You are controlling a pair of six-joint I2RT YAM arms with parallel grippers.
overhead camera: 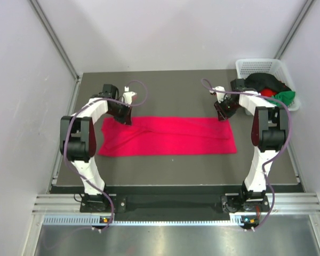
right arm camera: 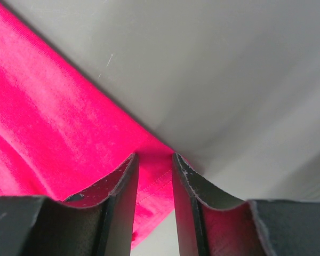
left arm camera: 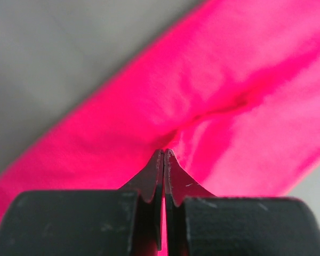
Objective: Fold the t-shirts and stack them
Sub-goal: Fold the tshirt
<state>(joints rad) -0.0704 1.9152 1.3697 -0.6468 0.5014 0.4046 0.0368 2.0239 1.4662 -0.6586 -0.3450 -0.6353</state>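
L jaws shut above tee (left arm camera: 213, 80); R jaws half-open astride corner.

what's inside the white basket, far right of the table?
The white basket holds a crumpled heap: black cloth on top, red cloth and green cloth at its near side. How many garments there are, and anything beneath the heap, is covered.

Bright, even light from overhead; shadows on the worktop (overhead camera: 165, 170) are faint. My wrist views blur up close, and the pink t-shirt (left arm camera: 213, 80) looks oversaturated.
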